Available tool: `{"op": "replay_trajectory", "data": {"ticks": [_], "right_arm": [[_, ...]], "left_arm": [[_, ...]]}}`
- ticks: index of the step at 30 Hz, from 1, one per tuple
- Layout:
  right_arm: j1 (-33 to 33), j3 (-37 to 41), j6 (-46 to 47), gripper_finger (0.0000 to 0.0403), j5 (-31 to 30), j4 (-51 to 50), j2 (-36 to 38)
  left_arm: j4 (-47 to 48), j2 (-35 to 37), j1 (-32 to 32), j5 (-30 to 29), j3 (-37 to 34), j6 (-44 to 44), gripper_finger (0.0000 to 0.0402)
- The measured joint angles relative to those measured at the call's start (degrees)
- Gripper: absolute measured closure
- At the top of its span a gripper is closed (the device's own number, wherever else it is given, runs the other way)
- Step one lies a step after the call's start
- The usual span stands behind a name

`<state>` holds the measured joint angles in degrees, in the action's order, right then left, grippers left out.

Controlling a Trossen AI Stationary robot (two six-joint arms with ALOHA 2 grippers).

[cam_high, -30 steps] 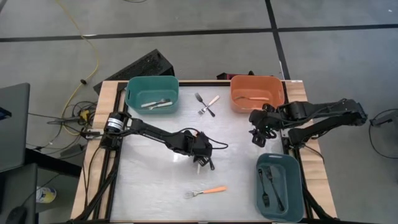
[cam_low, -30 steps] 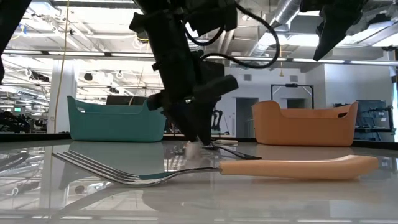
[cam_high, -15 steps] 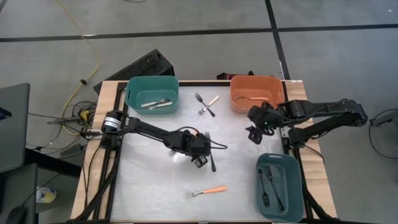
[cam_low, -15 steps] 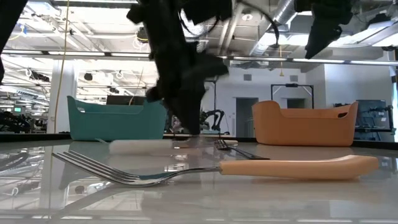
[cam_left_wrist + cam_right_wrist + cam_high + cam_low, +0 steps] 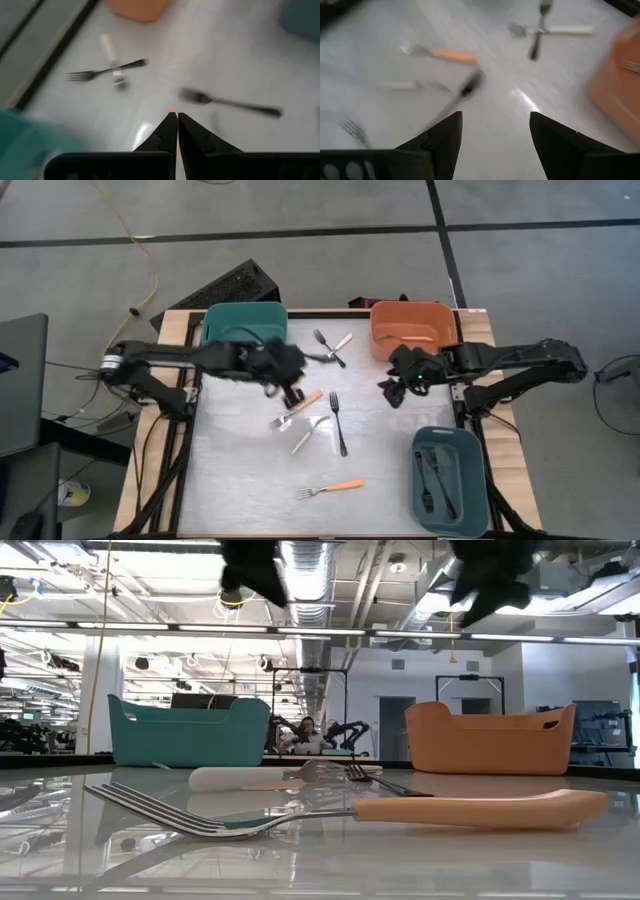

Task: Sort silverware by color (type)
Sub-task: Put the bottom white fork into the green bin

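Several small forks lie flat on the white table. An orange-handled fork (image 5: pixel 303 402), a white-handled fork (image 5: pixel 308 434) and a black fork (image 5: pixel 338 423) lie mid-table. Another orange-handled fork (image 5: pixel 332 488) lies near the front, and a white and a black fork lie crossed (image 5: pixel 332 348) at the back. My left gripper (image 5: pixel 293 392) is shut and raised, above the middle orange fork; a speck of orange shows past its tips (image 5: pixel 173 116). My right gripper (image 5: pixel 390 393) is open and empty, raised, to the right of the black fork.
A teal bin (image 5: pixel 214 330) at the far left holds white-handled forks. An orange bin (image 5: pixel 380 332) at the far right holds an orange-handled fork. A teal bin (image 5: pixel 478 480) at the near right holds black forks. Bare table lies at the near left.
My left gripper has risen off the table's middle and swung toward the far left. This uncovers the orange-handled fork and leaves the white-handled and black forks lying flat. My right gripper has moved a little toward the table's left.
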<state>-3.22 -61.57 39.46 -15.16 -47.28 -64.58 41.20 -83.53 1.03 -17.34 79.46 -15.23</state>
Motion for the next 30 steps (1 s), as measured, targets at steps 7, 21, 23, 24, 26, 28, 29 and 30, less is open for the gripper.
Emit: {"op": "replay_trajectory", "data": {"ticks": [7, 21, 23, 24, 26, 28, 29, 30], "right_arm": [[-2.81, 0.05, 0.18, 0.0149, 0.99, 14.22, -8.38], [-2.87, 0.06, -31.93, 0.0149, 10.99, 28.88, -28.94], [-2.34, 0.06, -34.82, 0.0149, 12.68, 30.50, -31.51], [-2.21, 0.06, -36.31, 0.0149, 12.79, 31.57, -32.85], [-2.13, 0.06, -39.59, 0.0149, 12.81, 33.35, -35.19], [-1.75, 0.06, -42.64, 0.0149, 12.79, 35.31, -37.33], [-1.56, 0.05, -43.74, 0.0149, 12.82, 36.63, -38.30], [-1.43, 0.03, -44.59, 0.0149, 13.05, 37.26, -39.18]], "left_arm": [[10.89, 10.92, 9.48, 1.60, -4.01, 9.04, 0.0401], [-11.30, 18.25, 4.79, 18.53, -30.33, 0.11, 0.0401], [-13.81, 18.28, 2.97, 17.40, -31.33, -3.35, 0.0401], [-14.99, 18.25, 1.98, 16.17, -31.49, -4.87, 0.0401], [-15.53, 18.34, 0.14, 13.80, -31.56, -7.95, 0.0401], [-15.85, 18.27, -1.52, 11.65, -31.33, -10.81, 0.0401], [-15.83, 18.27, -2.24, 10.81, -31.08, -12.17, 0.0401], [-15.83, 18.29, -2.89, 10.21, -30.71, -13.68, 0.0401]]}}
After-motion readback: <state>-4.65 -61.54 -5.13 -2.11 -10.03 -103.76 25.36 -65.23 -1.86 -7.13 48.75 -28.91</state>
